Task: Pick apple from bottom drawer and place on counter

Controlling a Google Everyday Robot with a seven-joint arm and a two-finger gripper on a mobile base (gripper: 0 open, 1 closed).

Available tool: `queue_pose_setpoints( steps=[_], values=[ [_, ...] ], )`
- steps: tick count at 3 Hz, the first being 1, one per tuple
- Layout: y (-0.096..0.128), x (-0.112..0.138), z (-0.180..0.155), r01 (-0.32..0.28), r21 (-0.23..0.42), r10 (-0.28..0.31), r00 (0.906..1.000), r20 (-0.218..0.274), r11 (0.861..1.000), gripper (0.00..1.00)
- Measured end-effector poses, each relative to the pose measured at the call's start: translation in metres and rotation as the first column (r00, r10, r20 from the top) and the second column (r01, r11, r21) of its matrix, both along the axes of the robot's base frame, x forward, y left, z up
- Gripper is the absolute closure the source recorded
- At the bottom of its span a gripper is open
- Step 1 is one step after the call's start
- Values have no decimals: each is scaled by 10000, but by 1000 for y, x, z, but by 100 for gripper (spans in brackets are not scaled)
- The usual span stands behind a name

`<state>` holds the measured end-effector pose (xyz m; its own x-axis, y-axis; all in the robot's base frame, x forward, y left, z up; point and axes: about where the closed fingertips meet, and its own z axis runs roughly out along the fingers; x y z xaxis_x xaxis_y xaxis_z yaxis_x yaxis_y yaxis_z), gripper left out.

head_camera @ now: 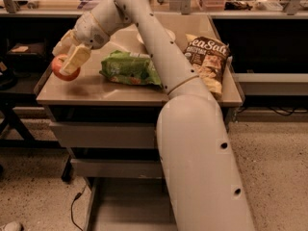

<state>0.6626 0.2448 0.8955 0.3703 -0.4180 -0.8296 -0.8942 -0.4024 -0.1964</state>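
gripper (68,61) clamped on the apple (58,72), held at the left edge of the counter (96,91) | bottom drawer (126,207) pulled out down by the floor, flat grey bed showing | on counter: green chip bag (130,67), brown chip bag (208,60) | apple small, round, red-orange, partly behind a pale finger

Warm, dim amber light falls from above. The glossy counter (91,91) carries a soft pale sheen. The end effector (69,66), clasping the apple (58,71) over the counter's left edge, is lit on top. Deep shadow lies beneath the counter.
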Motion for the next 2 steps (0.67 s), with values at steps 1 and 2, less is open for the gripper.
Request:
queue_pose_setpoints(
  steps=[1, 2],
  values=[
    [4, 6, -7, -20, -11, 20, 9998, -196, 10000, 100],
    [5, 11, -13, 17, -2, -17, 9993, -374, 10000, 100]
  ],
)
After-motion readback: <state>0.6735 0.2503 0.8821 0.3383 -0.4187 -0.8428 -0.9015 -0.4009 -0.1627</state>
